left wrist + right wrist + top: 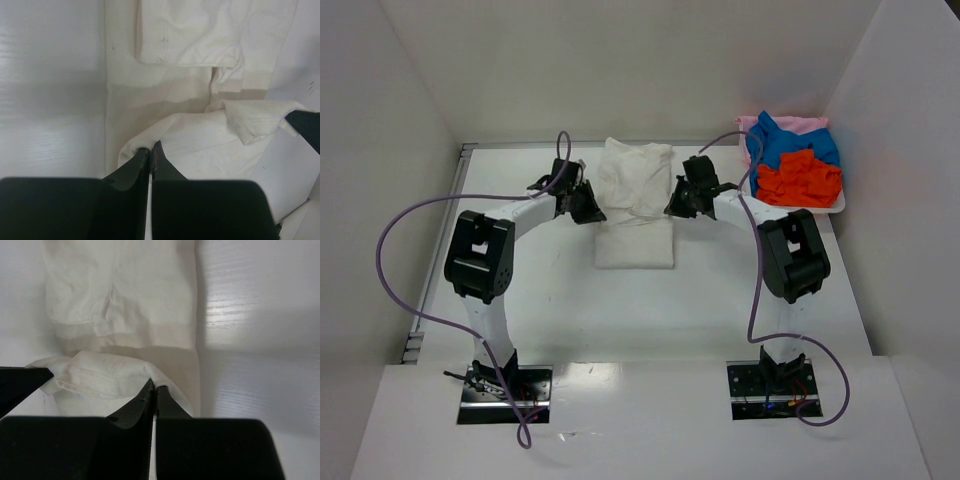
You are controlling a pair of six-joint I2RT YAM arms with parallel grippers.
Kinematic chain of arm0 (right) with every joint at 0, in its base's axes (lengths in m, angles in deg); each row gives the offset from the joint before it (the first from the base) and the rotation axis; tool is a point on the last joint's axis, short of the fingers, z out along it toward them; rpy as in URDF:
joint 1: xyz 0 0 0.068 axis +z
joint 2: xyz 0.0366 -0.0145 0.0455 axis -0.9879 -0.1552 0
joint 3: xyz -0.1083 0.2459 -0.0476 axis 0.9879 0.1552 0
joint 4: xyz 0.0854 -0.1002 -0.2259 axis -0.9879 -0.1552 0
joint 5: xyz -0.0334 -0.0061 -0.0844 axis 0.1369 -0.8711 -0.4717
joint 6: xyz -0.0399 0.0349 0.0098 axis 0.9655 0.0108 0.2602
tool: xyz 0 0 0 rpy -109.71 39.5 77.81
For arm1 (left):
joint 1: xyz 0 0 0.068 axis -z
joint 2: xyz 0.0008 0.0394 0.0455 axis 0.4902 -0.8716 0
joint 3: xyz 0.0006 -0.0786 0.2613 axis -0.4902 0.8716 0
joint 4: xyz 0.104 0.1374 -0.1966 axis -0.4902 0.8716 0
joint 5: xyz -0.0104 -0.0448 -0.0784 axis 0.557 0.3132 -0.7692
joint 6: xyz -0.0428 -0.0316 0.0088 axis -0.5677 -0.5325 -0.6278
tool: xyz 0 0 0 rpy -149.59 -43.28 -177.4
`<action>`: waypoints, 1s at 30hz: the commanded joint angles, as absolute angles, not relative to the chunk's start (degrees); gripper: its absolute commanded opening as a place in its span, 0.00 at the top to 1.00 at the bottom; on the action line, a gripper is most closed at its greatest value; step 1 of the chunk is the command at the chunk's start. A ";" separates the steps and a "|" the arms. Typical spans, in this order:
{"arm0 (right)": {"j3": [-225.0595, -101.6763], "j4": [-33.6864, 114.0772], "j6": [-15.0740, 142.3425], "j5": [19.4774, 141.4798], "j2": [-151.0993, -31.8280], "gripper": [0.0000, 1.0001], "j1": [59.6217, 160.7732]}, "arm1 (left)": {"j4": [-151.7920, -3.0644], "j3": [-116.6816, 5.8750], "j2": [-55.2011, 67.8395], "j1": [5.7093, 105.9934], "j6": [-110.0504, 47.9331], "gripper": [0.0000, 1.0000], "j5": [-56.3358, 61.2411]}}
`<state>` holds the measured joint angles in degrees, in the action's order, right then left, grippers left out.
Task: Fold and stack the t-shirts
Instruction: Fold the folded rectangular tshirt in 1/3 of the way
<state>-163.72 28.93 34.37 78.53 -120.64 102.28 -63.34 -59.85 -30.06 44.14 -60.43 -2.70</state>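
On white table (550,300) — crumpled off-white t-shirt (635,245)

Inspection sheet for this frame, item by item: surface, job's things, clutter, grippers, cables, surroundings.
Surface: white table, glossy.
Job's things: off-white t-shirt mid-table, partly folded; blue t-shirt, orange-red t-shirt and pink t-shirt heaped unfolded in a tray at the far right.
Clutter: nothing seen.
Grippers: left gripper and right gripper each shut, pinching an edge of the off-white t-shirt.
Cables: purple cables loop loose beside both arms.
Surroundings: white walls on three sides.
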 commanded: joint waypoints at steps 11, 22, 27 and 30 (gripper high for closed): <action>-168.59 31.83 36.08 76.62 -124.73 1.00 101.64 | -65.66 -64.79 -34.72 42.36 -58.68 0.98 -3.00; -168.59 33.50 36.08 75.56 -126.31 1.00 101.64 | -67.50 -65.32 -37.01 41.22 -59.20 0.92 -3.69; -170.00 33.50 36.08 75.56 -127.36 1.00 101.11 | -68.03 -66.47 -37.01 40.07 -59.21 0.92 -3.70; -171.05 33.50 36.08 75.56 -127.37 1.00 101.11 | -68.03 -67.52 -37.54 39.55 -59.21 0.92 -3.70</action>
